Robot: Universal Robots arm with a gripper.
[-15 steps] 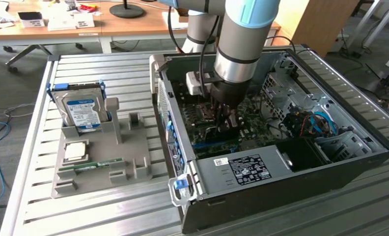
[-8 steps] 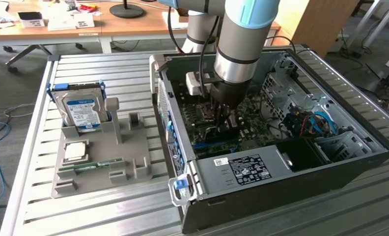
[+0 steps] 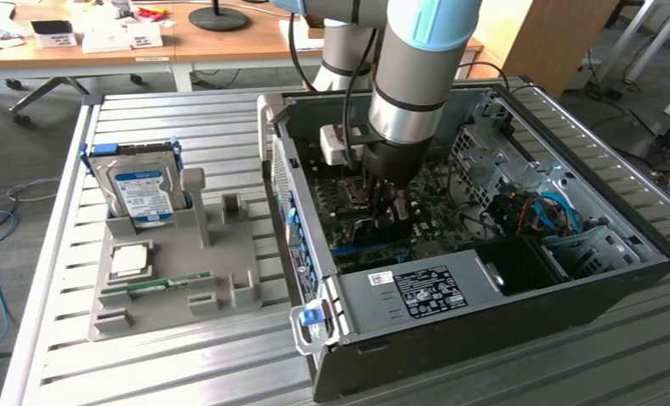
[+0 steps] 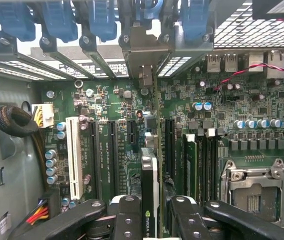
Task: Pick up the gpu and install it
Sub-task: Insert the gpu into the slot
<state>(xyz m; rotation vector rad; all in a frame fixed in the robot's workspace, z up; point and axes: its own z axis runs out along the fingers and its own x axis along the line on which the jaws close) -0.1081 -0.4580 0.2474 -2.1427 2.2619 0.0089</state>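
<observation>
Gripper [image 4: 149, 215] clamped on gpu [image 4: 149, 170], fingers [image 4: 124, 215] pressing both faces. Card stands on edge inside computer case [image 3: 425, 338], over green motherboard [image 4: 112, 165], among its slots. Long axis runs toward case rear wall; silver bracket [image 4: 142, 50] end points at rear slot openings. Hard drive [image 3: 141, 190] sits in grey holder outside case.

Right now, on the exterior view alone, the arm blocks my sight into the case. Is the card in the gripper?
Observer: Yes. The wrist view shows the gripper shut on the graphics card, which stands on edge.
Operator: Where is it on the board?
Observer: In line with a dark slot, a few slots over from the long white slot, which is bare.
Operator: And its bracket?
Observer: The metal bracket is up at the case's rear openings, among the blue latches.
</observation>
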